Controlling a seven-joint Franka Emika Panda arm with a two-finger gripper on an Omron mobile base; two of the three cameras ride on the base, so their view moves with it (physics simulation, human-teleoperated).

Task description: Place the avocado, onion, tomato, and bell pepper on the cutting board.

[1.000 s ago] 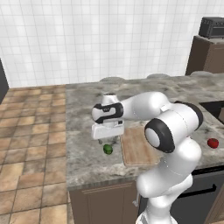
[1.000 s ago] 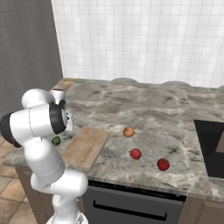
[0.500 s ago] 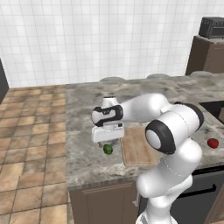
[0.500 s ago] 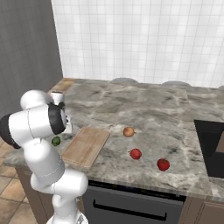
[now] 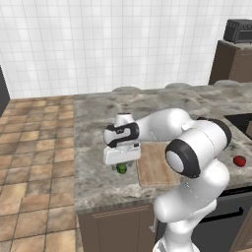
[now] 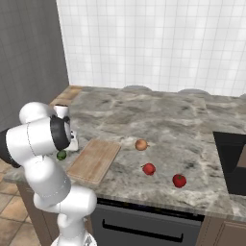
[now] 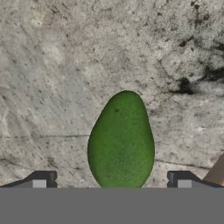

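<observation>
Your gripper [image 7: 111, 186] hangs right over the avocado [image 7: 121, 142], fingers spread wide and clamped on nothing. In the hand view the two fingertips [image 7: 40, 180] stand one to each side of the fruit, with its broad end lying between them and its narrow end pointing away from them. There is a gap on both sides between tip and skin; whether the tips have reached the height of the fruit you cannot tell from here.

From the left base view the gripper [image 5: 122, 156] sits low over the counter [image 5: 93, 123] and the avocado [image 5: 121, 169] peeks out just under it, resting on the stone. The board [image 5: 156, 165] lies just beside the fingers, on the arm's side, and a corner of it shows at the edge of the hand view [image 7: 216, 171]. It carries nothing.

In the right base view you see the avocado [image 6: 61, 154] off the board [image 6: 94, 160], close to its left edge. The onion [image 6: 141, 144], the tomato [image 6: 149, 168] and the pepper [image 6: 179, 180] lie on the counter well apart from the fingers, beyond the board.
</observation>
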